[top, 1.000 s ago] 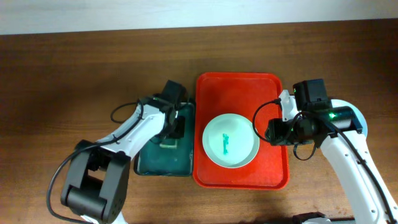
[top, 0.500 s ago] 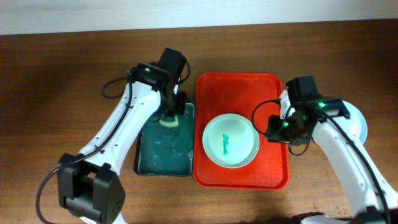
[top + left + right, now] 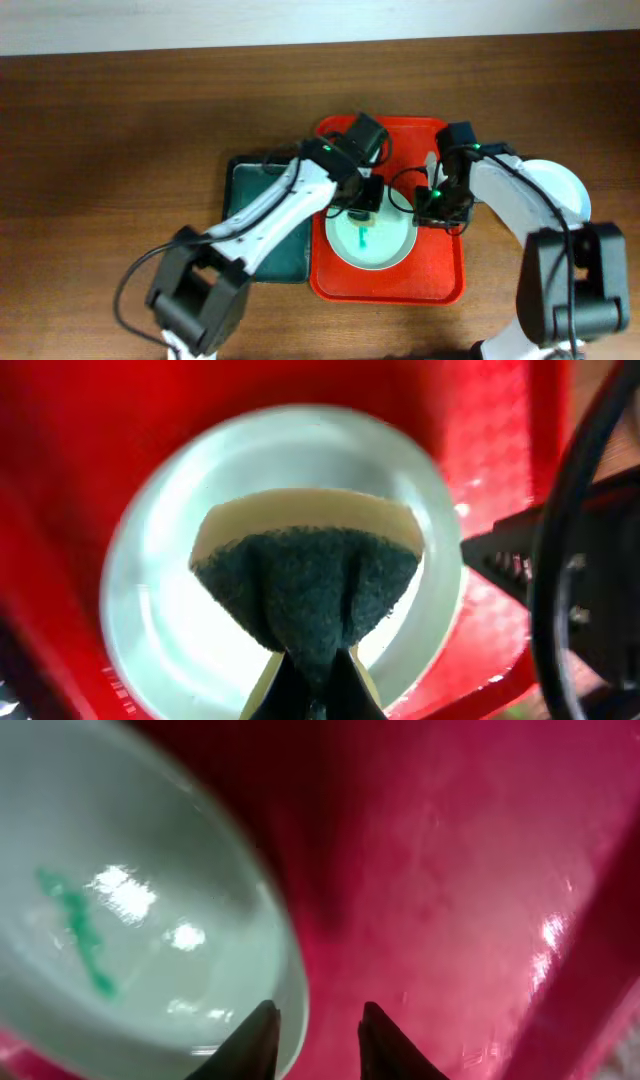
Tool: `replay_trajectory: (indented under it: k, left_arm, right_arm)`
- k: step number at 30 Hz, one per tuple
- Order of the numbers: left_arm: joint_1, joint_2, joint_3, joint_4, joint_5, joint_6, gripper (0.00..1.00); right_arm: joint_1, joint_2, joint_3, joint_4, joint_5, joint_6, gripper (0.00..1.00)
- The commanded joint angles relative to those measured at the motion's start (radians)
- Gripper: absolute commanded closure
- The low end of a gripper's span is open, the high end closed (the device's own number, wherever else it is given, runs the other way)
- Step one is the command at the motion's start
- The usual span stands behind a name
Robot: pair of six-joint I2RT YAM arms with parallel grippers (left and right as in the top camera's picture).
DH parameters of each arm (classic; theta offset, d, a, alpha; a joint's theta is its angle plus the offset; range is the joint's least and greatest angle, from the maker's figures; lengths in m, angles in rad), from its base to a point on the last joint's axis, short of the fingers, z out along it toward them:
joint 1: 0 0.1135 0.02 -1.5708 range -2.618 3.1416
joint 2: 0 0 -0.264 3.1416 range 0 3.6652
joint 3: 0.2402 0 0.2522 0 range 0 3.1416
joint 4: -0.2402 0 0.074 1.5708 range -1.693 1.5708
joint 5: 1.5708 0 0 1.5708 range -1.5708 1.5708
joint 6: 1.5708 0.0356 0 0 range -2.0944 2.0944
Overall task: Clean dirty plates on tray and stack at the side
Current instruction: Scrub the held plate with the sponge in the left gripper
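Observation:
One pale mint plate point(image 3: 385, 250) with a teal smear point(image 3: 362, 240) lies on the red tray point(image 3: 440, 280). My left gripper point(image 3: 364, 198) is shut on a sponge point(image 3: 362, 210) and holds it over the plate's far part. In the left wrist view the sponge point(image 3: 310, 580), dark green face with a yellow edge, hangs from the gripper point(image 3: 315, 695) above the plate point(image 3: 150, 600). My right gripper point(image 3: 432, 205) is open at the plate's right rim. In the right wrist view the gripper point(image 3: 318, 1040) straddles the rim of the plate point(image 3: 130, 970), one finger over the plate, one over the tray point(image 3: 450, 870). The smear point(image 3: 75, 925) shows there.
A dark green tray point(image 3: 255, 250) lies left of the red tray, partly under my left arm. A plain white plate point(image 3: 570, 190) lies on the table right of the red tray, partly under my right arm. Brown wooden table point(image 3: 120, 150) all round.
My left gripper lifted the sponge off the green tray and carried it right, over the plate. My right gripper came down to the plate's right rim.

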Motion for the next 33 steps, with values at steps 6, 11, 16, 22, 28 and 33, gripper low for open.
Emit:
replay_trajectory:
  k: [6, 11, 16, 22, 28, 33]
  left_arm:
    - [-0.006, 0.148, -0.008, 0.003, 0.078, -0.033, 1.0]
    - [-0.044, 0.171, -0.01, 0.108, 0.142, -0.033, 1.0]
    - [-0.094, 0.291, -0.01, 0.067, -0.026, -0.033, 1.0]
    - [0.009, 0.297, 0.008, -0.124, -0.319, -0.08, 1.0]
    - [0.028, 0.297, 0.011, -0.095, -0.182, -0.077, 1.0]
    - [-0.022, 0.301, 0.01, 0.074, 0.314, 0.015, 1.0]
  right_arm:
    - [0.003, 0.095, -0.076, 0.132, 0.001, 0.003, 0.91]
    - [0.003, 0.095, -0.093, 0.14, -0.002, 0.009, 0.96]
    - [0.003, 0.095, -0.093, 0.124, -0.002, 0.009, 0.96]
    - [0.003, 0.095, -0.094, 0.122, -0.001, 0.009, 0.96]
    - [0.003, 0.095, -0.093, 0.117, -0.001, 0.009, 0.96]
    - [0.003, 0.095, -0.093, 0.114, -0.001, 0.009, 0.96]
